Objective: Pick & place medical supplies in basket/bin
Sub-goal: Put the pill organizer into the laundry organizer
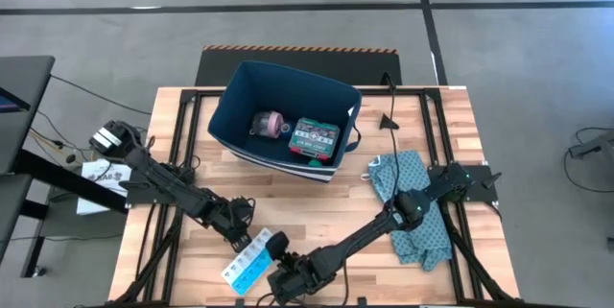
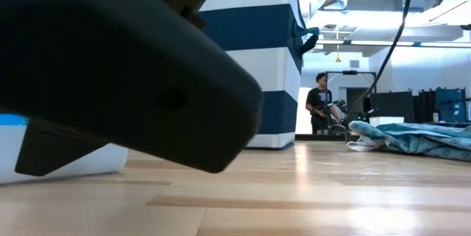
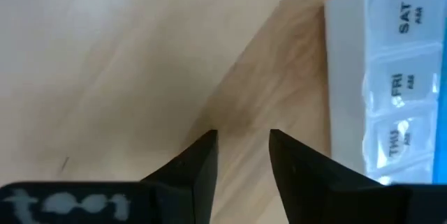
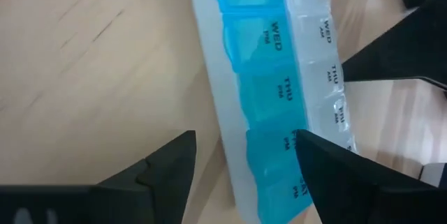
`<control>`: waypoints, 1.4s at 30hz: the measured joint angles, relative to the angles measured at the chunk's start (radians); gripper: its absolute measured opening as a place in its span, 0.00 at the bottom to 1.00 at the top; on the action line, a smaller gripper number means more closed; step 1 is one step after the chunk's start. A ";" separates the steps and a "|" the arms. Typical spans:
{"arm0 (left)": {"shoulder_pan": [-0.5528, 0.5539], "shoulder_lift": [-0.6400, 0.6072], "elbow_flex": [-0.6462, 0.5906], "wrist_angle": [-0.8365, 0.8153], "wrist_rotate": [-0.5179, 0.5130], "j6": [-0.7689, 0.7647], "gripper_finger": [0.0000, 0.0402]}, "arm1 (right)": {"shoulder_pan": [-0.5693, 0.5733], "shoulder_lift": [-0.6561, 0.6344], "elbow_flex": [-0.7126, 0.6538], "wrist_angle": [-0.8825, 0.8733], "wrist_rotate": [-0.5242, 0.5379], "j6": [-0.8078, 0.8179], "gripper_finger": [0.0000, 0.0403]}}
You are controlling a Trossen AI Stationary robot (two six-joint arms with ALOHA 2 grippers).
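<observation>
**Both grippers at the pill organizer**

The pill organizer (image 1: 247, 268) lies flat on the worktop (image 1: 317, 202) near its front edge. The right gripper (image 4: 241, 151) is low over it with its 2 fingers spread wide, 1 on each side of the blue row, not yet clamped. The left gripper (image 3: 243, 147) sits just beside the organizer's white row, fingers slightly parted, holding nothing. The bin (image 1: 230, 106) stands at the far side with a pink roll (image 1: 269, 124) and a flat box (image 1: 315, 139) inside. A cloth (image 1: 413, 202) lies right of it.
</observation>
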 joint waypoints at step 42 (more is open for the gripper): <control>-0.078 0.159 0.100 0.179 0.035 0.192 0.01 | -0.002 -0.007 0.002 -0.003 0.038 -0.008 0.59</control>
